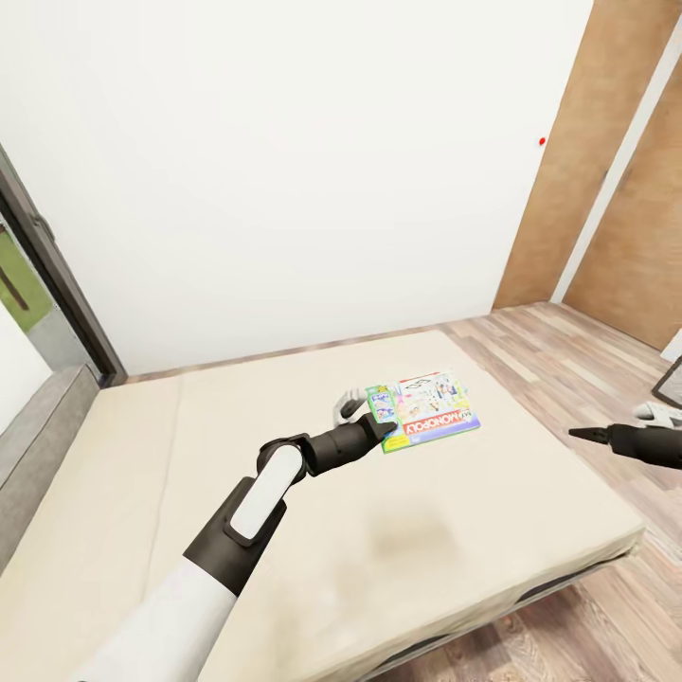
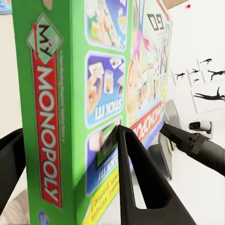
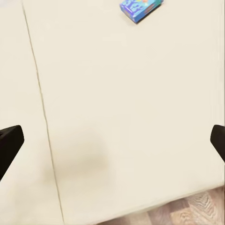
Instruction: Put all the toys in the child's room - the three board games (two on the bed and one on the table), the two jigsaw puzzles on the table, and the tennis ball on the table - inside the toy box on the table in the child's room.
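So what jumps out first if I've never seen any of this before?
Probably the bright green Monopoly box, gripped by the left gripper above the middle of the big beige bed. In the right wrist view, a small blue game box lies on the mattress, and the right gripper hovers open by the bed's edge.

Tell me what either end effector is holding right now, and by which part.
The left end effector grips the Monopoly board game by its green edge, one finger on each face. The right end effector is open, holding nothing, over the bed.
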